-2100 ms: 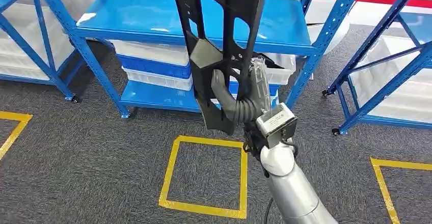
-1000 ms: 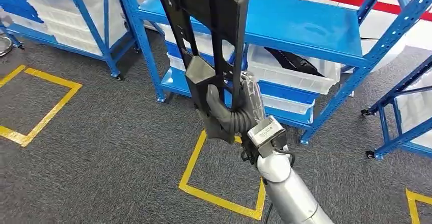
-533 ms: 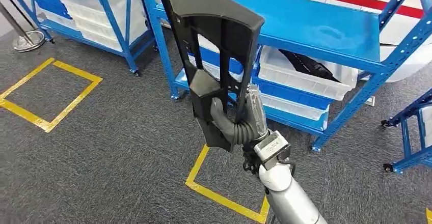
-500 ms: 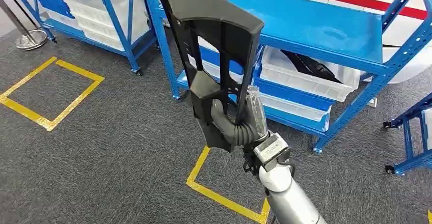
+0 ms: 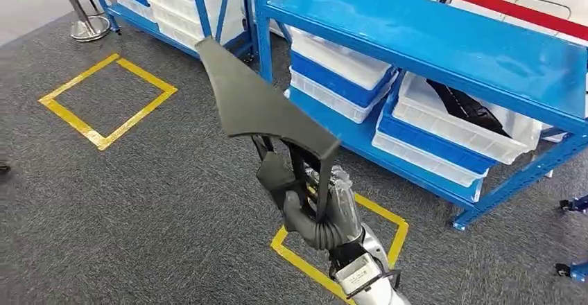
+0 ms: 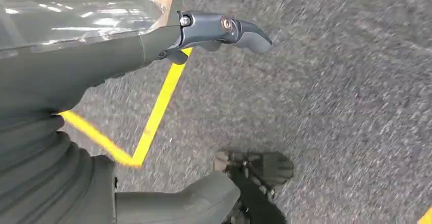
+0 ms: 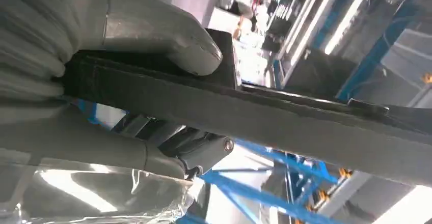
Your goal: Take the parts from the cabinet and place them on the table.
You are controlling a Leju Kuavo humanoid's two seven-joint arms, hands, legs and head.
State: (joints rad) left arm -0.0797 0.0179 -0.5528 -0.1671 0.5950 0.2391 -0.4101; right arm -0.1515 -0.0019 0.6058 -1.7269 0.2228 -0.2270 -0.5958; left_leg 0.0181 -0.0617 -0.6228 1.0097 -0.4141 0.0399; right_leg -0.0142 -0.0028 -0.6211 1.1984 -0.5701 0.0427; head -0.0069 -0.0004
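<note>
A: Status on the right hand point(image 5: 322, 215)?

B: Clamped on the black part point(image 5: 267, 114), low on its ribbed frame. In the right wrist view the thumb point(image 7: 153, 35) presses one face of a rib and the fingers point(image 7: 102, 150) wrap the other side. The wide end stands above the hand, tipped forward and away from it.

A: Left hand point(image 6: 71, 71)?

B: Hanging over carpet and a yellow floor line point(image 6: 153, 117). Nothing seen in it; one finger juts out, the rest I can't tell.

A: Step?

B: Carry, I'd say. Part is out of the blue rack point(image 5: 430, 41), which sits ahead of the hand and to its right. No table seen yet.

A: Advice?

B: Most of the part's length is above the grip, so it's top-heavy and will probably lever against the fingers on a turn. Keep the grip firm, wrist steady, turn slowly. Keep the tip off the rack uprights. Lower the bottom end first at the table, release only once the part is supported.
</note>
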